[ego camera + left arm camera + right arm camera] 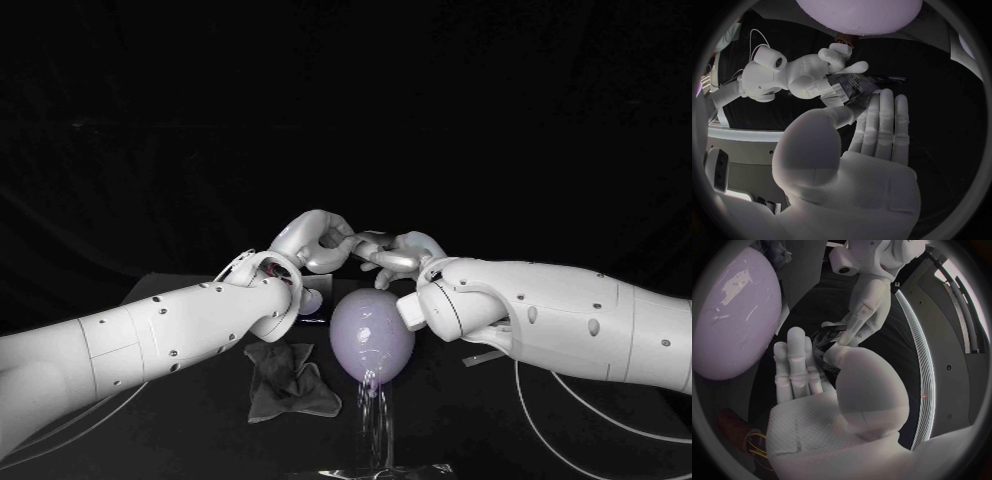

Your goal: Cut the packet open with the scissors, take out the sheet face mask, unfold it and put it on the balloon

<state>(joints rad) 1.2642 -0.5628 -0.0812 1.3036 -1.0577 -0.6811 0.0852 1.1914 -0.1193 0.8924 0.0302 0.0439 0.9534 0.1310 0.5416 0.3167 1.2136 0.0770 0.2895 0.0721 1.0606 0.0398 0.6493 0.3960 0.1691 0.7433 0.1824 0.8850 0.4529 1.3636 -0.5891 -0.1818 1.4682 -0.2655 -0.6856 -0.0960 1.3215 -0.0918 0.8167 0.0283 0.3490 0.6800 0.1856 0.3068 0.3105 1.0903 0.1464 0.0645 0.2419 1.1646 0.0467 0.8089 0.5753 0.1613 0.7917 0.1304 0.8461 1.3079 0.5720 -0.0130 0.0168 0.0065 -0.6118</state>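
Black desk (577,440), dark room behind. Lilac balloon (371,338) upright at ctr, dark cloth (289,382) just left of it. Over balloon's far side, left hand (312,240) & right hand (404,250) both pinch the packet (851,87) btwn them.

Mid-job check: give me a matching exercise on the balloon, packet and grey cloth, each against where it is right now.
Things:
1. balloon
2. packet
3. grey cloth

Places:
A. crumpled on the table, on the left arm's side of the balloon
B. held between the left hand and right hand
C. pale purple, below both hands

Pairs: 1-C, 2-B, 3-A
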